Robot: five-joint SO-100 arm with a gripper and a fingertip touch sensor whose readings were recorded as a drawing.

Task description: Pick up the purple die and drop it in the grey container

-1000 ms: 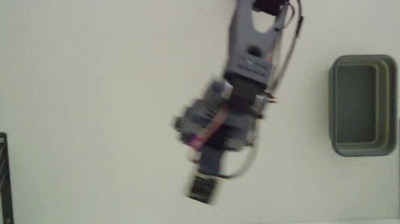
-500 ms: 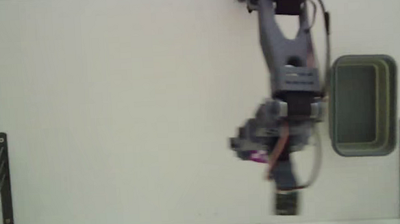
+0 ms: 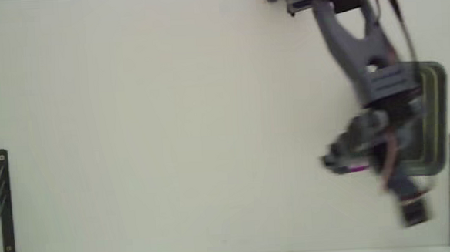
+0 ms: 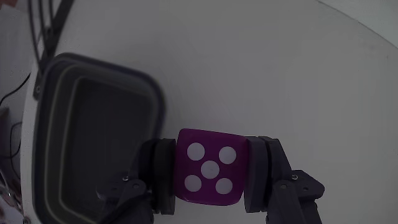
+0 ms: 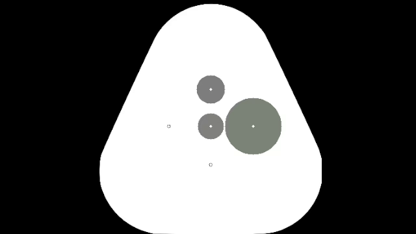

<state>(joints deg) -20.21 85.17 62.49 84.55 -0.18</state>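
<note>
One purple die [image 4: 209,167] sits squeezed between the two fingers of the end effector [image 4: 210,177], up in the air above the white table [image 3: 148,130]. Five white dots face the wrist view. The grey container [image 4: 93,130] is just to the left there, with the arm partly over it in the fixed view.

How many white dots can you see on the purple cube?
5, all on the one visible face of the purple die, four at the corners and one in the middle; other faces are hidden, pinched between the fingers.
</note>
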